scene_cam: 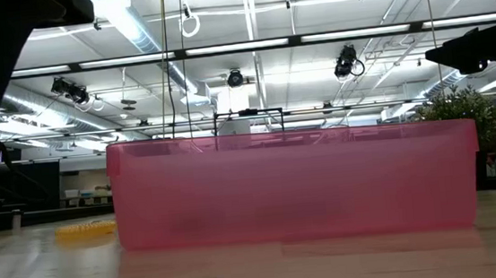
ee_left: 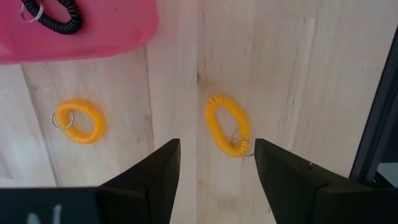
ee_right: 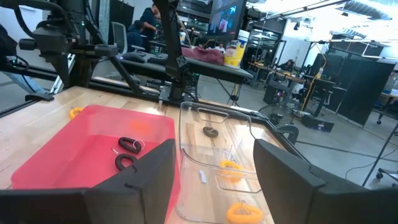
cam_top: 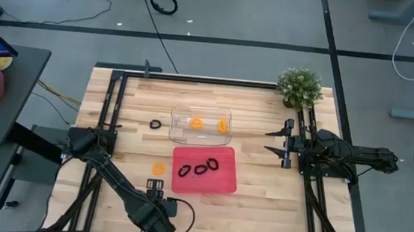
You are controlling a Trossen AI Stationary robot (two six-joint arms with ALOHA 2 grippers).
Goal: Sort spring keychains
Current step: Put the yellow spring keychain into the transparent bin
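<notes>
My left gripper (cam_top: 156, 194) (ee_left: 217, 146) hangs open over the table's near edge, pointing down. One orange spring keychain (ee_left: 227, 126) lies flat on the wood below the gap between its fingers, and another (ee_left: 79, 121) (cam_top: 158, 169) lies beside it. The red tray (cam_top: 204, 168) holds three black keychains (cam_top: 199, 168). The clear tray (cam_top: 200, 124) holds two orange ones (cam_top: 197, 122). One black keychain (cam_top: 155, 124) lies on the table left of the clear tray. My right gripper (cam_top: 271, 140) (ee_right: 214, 174) waits open and level at the right edge.
A potted plant (cam_top: 300, 86) stands at the far right corner. Black frame rails (cam_top: 114, 100) run along the table's left and right sides. In the low view the red tray (scene_cam: 292, 185) fills the middle, with an orange keychain (scene_cam: 85, 229) to its left.
</notes>
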